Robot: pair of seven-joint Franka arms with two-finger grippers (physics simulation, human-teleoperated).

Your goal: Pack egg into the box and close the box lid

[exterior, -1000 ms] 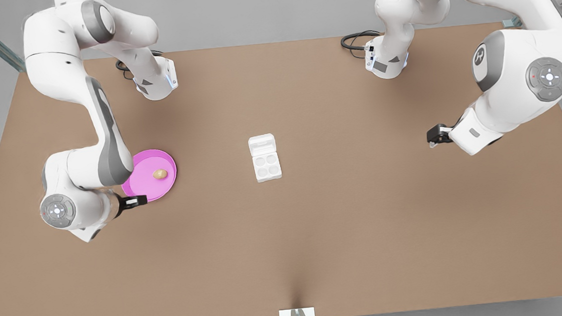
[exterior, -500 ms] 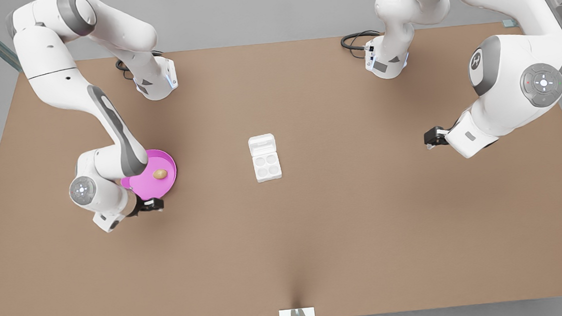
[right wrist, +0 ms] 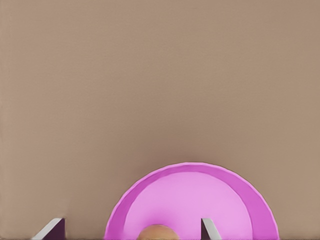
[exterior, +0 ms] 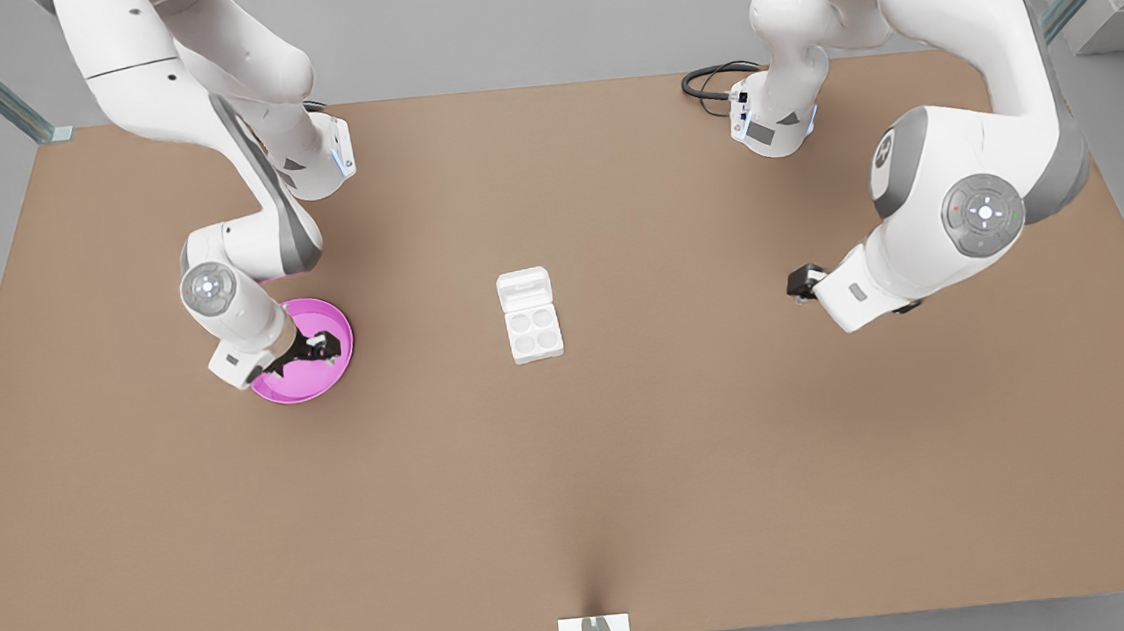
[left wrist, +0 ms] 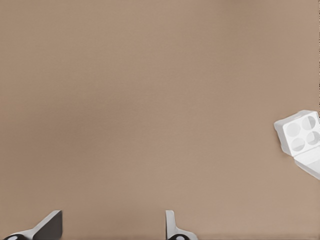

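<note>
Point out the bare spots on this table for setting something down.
Free: the broad brown tabletop along the front view's lower edge; also the strips from the small white four-cup box to the round pink plate and to the open left gripper. Crowded: the plate, where the open right gripper hovers over the tan oval egg.

The left gripper (left wrist: 112, 227) shows as two fingertips (left wrist: 50, 224) at the frame's lower edge, set wide apart over bare brown table (left wrist: 150, 100). At the right edge, well apart from them, sits the white box (left wrist: 299, 135), its four round cups empty, with the box lid (left wrist: 311, 161) open beside it.
</note>
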